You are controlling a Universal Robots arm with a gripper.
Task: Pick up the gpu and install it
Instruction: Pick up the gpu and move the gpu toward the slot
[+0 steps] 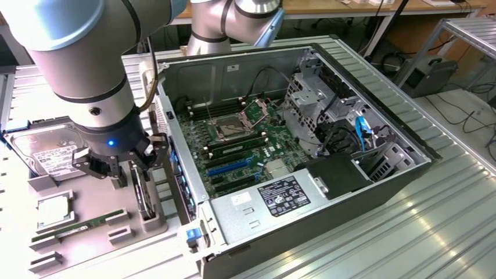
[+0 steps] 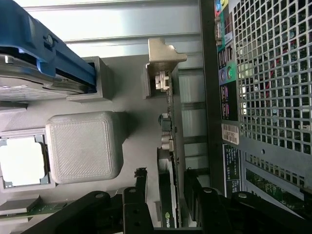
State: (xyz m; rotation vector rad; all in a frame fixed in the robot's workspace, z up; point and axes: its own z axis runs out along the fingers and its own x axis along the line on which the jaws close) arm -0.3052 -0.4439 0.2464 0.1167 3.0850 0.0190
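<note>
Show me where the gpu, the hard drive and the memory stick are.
gpu (image 2: 167,187): wrist view, black cooler.
hard drive (image 1: 48,157): exterior view, white label.
memory stick (image 1: 81,226): exterior view, middle of board.

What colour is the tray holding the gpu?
Light grey tray; the gpu stands on edge in it. Best in the wrist view.

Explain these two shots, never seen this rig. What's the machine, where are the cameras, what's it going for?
One robot arm with two fingers at its tip. One picture comes from a camera off to the side, the other from a camera on the wrist. An open computer case sits beside a grey tray carrying a hard drive, a processor chip, a memory stick and a graphics card standing on edge. The fingers straddle that card, open, so it is not gripped yet.
</note>
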